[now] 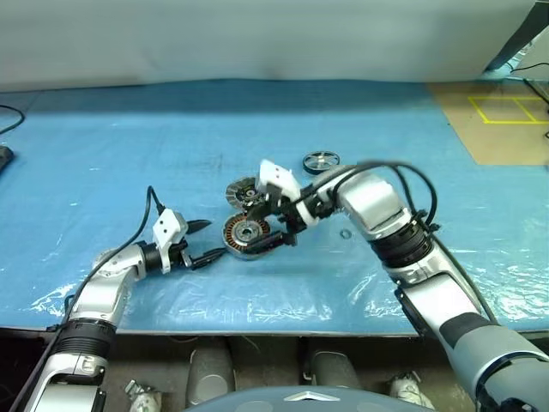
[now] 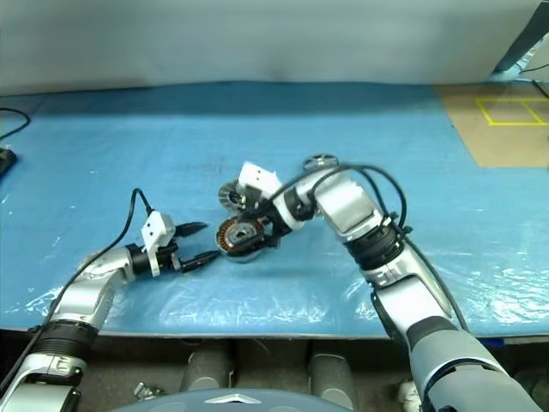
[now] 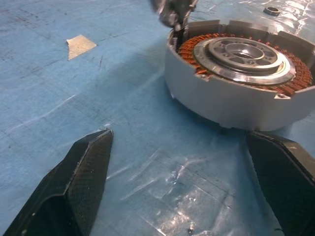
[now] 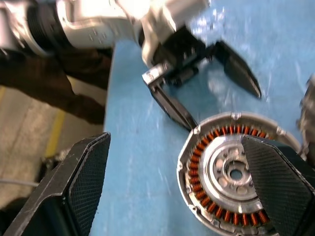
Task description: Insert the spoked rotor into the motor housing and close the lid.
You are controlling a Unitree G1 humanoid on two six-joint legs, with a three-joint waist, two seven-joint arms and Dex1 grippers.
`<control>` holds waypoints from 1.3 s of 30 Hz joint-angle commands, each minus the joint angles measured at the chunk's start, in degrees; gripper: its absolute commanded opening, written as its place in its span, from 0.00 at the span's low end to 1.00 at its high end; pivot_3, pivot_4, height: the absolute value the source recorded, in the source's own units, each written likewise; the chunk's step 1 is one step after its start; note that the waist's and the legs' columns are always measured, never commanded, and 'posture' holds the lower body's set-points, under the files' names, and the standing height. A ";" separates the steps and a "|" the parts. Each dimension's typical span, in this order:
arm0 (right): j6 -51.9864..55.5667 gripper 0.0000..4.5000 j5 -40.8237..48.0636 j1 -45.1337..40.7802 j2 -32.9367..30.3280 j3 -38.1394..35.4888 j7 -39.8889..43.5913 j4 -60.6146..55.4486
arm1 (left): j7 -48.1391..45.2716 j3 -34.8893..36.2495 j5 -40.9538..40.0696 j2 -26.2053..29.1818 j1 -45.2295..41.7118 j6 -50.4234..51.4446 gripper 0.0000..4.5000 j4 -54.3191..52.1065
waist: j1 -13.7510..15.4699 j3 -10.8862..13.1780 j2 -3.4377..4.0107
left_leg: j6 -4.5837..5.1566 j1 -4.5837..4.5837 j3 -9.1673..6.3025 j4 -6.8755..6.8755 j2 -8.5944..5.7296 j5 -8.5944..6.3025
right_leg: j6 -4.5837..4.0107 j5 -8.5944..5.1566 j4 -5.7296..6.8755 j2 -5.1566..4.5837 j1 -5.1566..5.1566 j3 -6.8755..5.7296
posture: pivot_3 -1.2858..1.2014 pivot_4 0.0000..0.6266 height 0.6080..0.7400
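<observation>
The motor housing (image 1: pixel 247 234) lies open on the blue sheet, its copper windings and metal hub showing (image 3: pixel 236 54). Its lid (image 1: pixel 241 190) stands tilted up just behind it, fin side showing. The spoked rotor (image 1: pixel 321 160), black-rimmed, lies flat farther back to the right, apart from both grippers. My right gripper (image 1: pixel 278 225) hovers over the housing's right side, open, with nothing between its fingers (image 4: pixel 280 182). My left gripper (image 1: pixel 199 242) rests low on the sheet just left of the housing, open and empty, its fingertips (image 3: pixel 86 167) pointing at the housing's wall.
A small metal ring (image 1: pixel 345 233) lies on the sheet right of the housing. A tan board with yellow tape (image 1: pixel 506 120) sits at the far right. A black cable (image 1: pixel 9 120) runs at the far left. The table's front edge (image 1: pixel 257 330) is close.
</observation>
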 commanded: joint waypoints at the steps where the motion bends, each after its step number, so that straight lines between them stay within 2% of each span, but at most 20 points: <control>1: 4.70 1.00 6.23 -0.85 -2.11 -3.77 -0.68 -3.90 | -0.65 0.28 -0.01 0.69 -0.86 0.29 1.00 0.79 | 0.12 0.00 0.00 | 0.00 0.00 0.00 0.00 0.00 0.00 | 0.03 0.02 -0.02 0.00 0.02 0.00 | 0.52 0.24 1.00; 9: -0.07 1.00 12.08 7.94 -9.69 -6.33 -3.52 -10.06 | -3.76 1.31 -1.47 3.62 -0.50 2.41 1.00 -1.04 | 0.47 0.00 0.00 | -0.01 -0.01 0.00 -0.02 -0.01 0.00 | 0.19 0.11 -0.03 0.00 0.02 -0.02 | 0.52 0.24 1.00; 16: -3.14 1.00 13.45 13.80 -10.99 -10.68 -10.28 -8.55 | -6.16 1.48 -2.59 5.97 0.77 4.17 1.00 -1.45 | 0.43 0.00 -0.01 | -0.01 0.00 0.00 0.03 -0.03 0.00 | 0.18 0.10 0.00 -0.02 0.02 0.00 | 0.52 0.24 1.00; 18: -10.78 1.00 12.32 16.67 -10.78 -13.11 -11.95 -7.81 | -6.22 1.86 -3.23 5.78 0.43 4.29 1.00 -1.25 | 0.47 0.00 0.00 | -0.01 0.00 0.00 0.06 -0.03 0.00 | 0.16 0.09 0.00 -0.02 0.03 0.00 | 0.52 0.24 1.00; 20: -24.80 1.00 11.87 21.25 -8.85 -17.41 -12.20 -6.28 | -6.53 1.96 -3.81 5.20 -0.12 3.96 1.00 -0.61 | 0.67 -0.02 -0.04 | -0.01 -0.01 0.00 0.05 -0.02 0.00 | 0.11 0.07 -0.01 -0.03 0.04 -0.01 | 0.52 0.24 1.00; 22: -34.96 1.00 9.07 24.49 -10.30 -17.57 -11.16 -3.08 | -7.21 1.84 -4.21 4.49 -0.42 3.05 1.00 0.07 | 0.81 -0.02 -0.04 | -0.01 -0.04 0.00 0.06 -0.03 0.00 | 0.12 0.07 -0.02 -0.05 0.03 -0.01 | 0.52 0.24 1.00; 24: -37.59 1.00 8.61 27.34 -12.23 -18.10 -10.57 -0.28 | -8.58 1.84 -4.89 3.83 -0.44 2.13 1.00 0.49 | 0.92 -0.02 -0.04 | 0.00 -0.07 0.00 0.09 -0.05 0.00 | 0.12 0.07 -0.03 -0.06 0.03 -0.01 | 0.52 0.24 1.00; 26: -39.77 1.00 9.56 29.04 -11.35 -20.94 -13.42 2.36 | -9.70 2.02 -5.77 3.31 -0.35 2.15 1.00 0.47 | 1.20 -0.02 -0.04 | 0.01 -0.07 0.00 0.11 -0.06 0.00 | 0.10 0.06 -0.03 -0.06 0.05 -0.01 | 0.52 0.24 1.00; 30: -52.77 1.00 4.47 33.78 -12.48 -21.98 -16.30 7.56 | -10.30 2.15 -5.98 2.67 -0.40 1.62 1.00 0.59 | 1.16 -0.02 -0.04 | 0.01 -0.03 0.00 0.16 -0.03 0.00 | 0.00 0.00 0.01 -0.04 0.04 0.01 | 0.52 0.24 1.00; 33: -55.42 1.00 5.02 36.87 -12.49 -24.76 -18.57 10.34 | -9.96 1.65 -5.44 2.06 -1.04 1.27 1.00 1.07 | 1.22 -0.02 -0.04 | 0.03 -0.05 0.00 0.18 -0.04 0.00 | 0.00 0.00 -0.01 -0.05 0.06 0.01 | 0.52 0.24 1.00; 39: -58.15 1.00 4.17 40.07 -11.99 -25.25 -21.57 12.52 | -8.66 0.84 -5.15 1.27 -1.27 2.68 1.00 -1.47 | 1.14 -0.02 -0.04 | 0.04 -0.04 0.00 0.22 -0.02 0.00 | 0.00 0.00 0.00 -0.03 0.07 0.01 | 0.52 0.24 1.00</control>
